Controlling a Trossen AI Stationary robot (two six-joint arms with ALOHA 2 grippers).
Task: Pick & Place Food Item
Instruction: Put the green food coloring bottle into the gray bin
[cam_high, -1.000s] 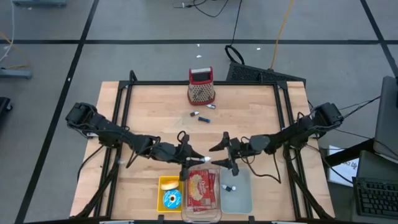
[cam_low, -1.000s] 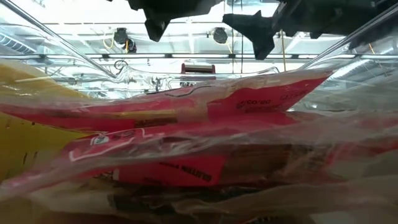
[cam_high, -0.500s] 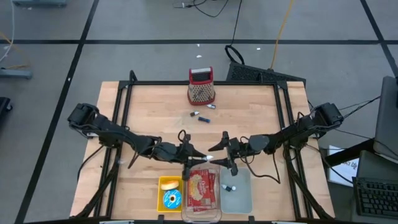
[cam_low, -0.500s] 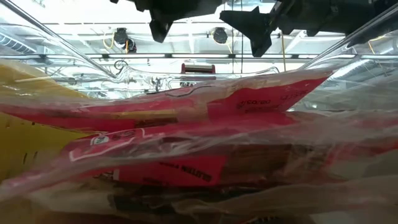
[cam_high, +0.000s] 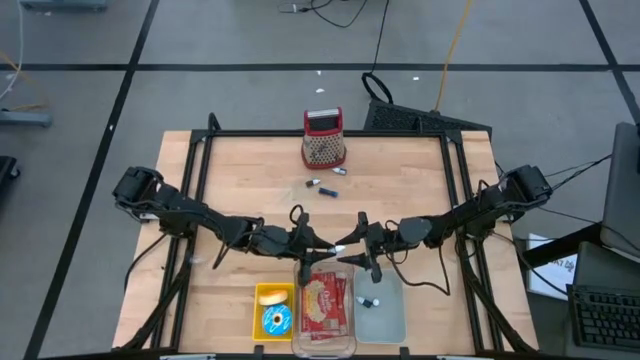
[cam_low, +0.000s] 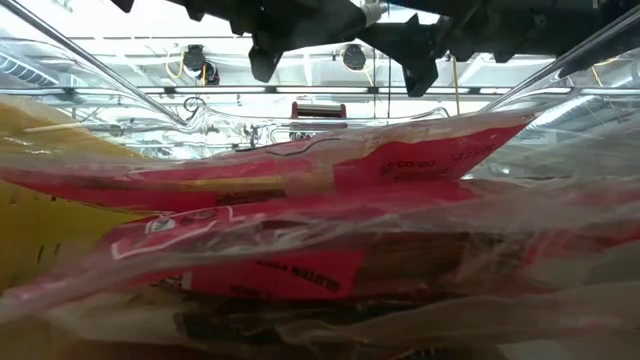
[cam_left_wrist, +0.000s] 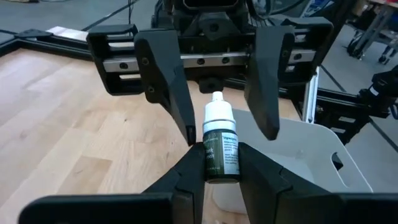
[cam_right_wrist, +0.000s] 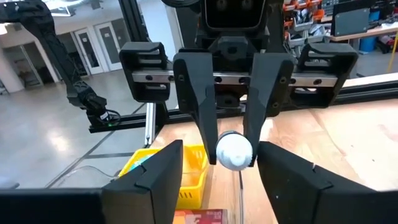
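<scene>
A small bottle (cam_left_wrist: 221, 152) with a green label and a white cap (cam_left_wrist: 217, 115) hangs above the table's near middle, with my left gripper (cam_left_wrist: 221, 163) (cam_high: 318, 246) shut on it. My right gripper (cam_right_wrist: 221, 149) (cam_high: 352, 252) faces it from the table's right, open. Its two fingers (cam_left_wrist: 166, 87) stand on either side of the cap (cam_right_wrist: 233, 150) without touching it. Below them, a clear bin (cam_high: 325, 345) holds a red food packet (cam_high: 325, 302), which fills the low view (cam_low: 300, 230). My left gripper pinches the bottle's labelled body (cam_left_wrist: 211, 163) between its two fingers. The fingers come nearly level from the table's left and lie along the bottle. The bottle is lifted clear of the table, and its white cap points away from the fingers toward my right gripper.
A yellow bin (cam_high: 262, 310) left of the clear bin holds a pale round item and a blue ring. On the right, a grey tray (cam_high: 385, 315) holds a small bottle. A red-topped grater (cam_high: 323, 138) stands at the far edge, with small items (cam_high: 322, 186) mid-table.
My left gripper has moved a little toward the table's right, carrying the bottle toward my right gripper. The cap now lies between the right gripper's fingers.
</scene>
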